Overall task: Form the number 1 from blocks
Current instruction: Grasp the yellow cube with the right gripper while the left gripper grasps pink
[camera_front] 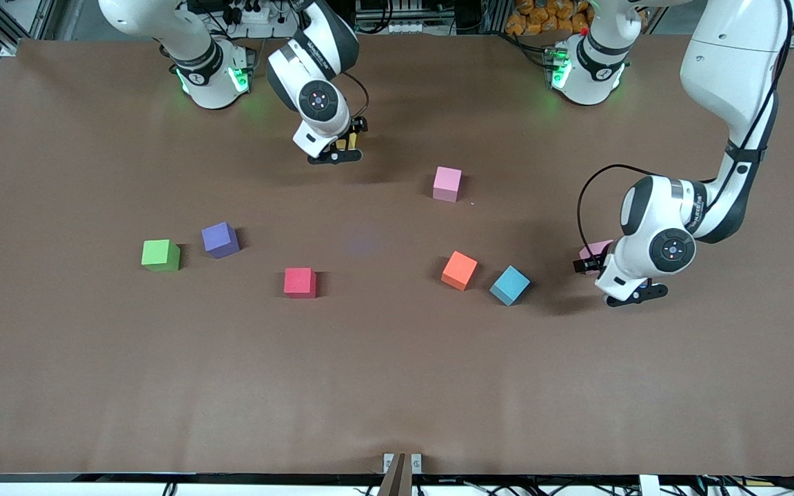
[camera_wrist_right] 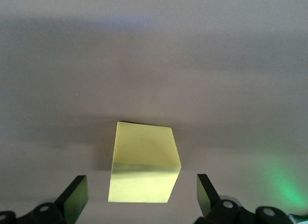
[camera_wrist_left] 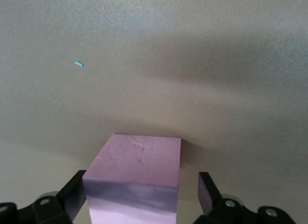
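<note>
Two arms: glossy white rounded shells, dark grey joint bands, round dark joint caps with small red dots. Green lights glow at both bases. Black cable loops along each forearm. Left pincer (camera_wrist_left: 142, 197) and right pincer (camera_wrist_right: 142, 197): black fingers, silver screws.

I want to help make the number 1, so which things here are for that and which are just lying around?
Job: green block, purple block, red block, orange block, light blue block, loose pink block, pink block in the open left claw, yellow block in the open right claw.
Lying about: tiny blue speck on the table, orange pile off the table.
</note>
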`<state>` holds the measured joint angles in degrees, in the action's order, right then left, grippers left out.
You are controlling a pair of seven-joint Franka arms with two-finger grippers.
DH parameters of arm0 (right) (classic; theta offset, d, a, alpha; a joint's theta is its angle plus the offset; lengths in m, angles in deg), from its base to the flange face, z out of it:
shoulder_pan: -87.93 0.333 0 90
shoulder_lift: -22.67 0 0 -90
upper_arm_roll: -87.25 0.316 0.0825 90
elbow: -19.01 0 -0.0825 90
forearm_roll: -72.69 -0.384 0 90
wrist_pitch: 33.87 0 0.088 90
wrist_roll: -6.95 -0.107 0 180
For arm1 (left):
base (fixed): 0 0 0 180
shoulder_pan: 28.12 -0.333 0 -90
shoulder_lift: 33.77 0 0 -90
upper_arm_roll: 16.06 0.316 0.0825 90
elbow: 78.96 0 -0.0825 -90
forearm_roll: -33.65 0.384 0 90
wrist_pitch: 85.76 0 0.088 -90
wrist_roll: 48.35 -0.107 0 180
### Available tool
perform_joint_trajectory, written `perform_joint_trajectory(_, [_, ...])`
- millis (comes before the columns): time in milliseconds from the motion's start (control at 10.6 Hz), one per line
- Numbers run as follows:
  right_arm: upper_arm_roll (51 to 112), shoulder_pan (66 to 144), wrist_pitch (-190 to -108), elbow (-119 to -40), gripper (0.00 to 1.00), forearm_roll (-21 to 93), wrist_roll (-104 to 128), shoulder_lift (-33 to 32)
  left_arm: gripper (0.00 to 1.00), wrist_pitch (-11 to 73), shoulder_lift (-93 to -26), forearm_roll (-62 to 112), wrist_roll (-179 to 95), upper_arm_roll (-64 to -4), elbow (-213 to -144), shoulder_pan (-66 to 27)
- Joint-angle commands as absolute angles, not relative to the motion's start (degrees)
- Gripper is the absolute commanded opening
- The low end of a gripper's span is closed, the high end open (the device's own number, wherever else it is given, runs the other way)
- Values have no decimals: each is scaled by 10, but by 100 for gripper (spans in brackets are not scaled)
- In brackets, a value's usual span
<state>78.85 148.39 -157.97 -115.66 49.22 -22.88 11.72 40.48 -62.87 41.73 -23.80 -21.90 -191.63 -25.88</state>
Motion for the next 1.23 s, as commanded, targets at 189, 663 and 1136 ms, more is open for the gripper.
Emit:
perform_joint_trajectory(189, [786, 1499, -1593, -1159, 100, 480, -228, 93, 0, 412, -625, 435, -220, -220, -1923, -257])
perform_joint_trajectory(663, [794, 1509, -1608, -1161, 82, 467, -235, 73, 0, 412, -623, 435, -221, -221, -1922, -256])
perform_joint_trajectory(1136, [805, 1509, -1617, -1159, 68, 453, -256, 71, 0, 407, -618, 435, -221, -221, -1917, -255])
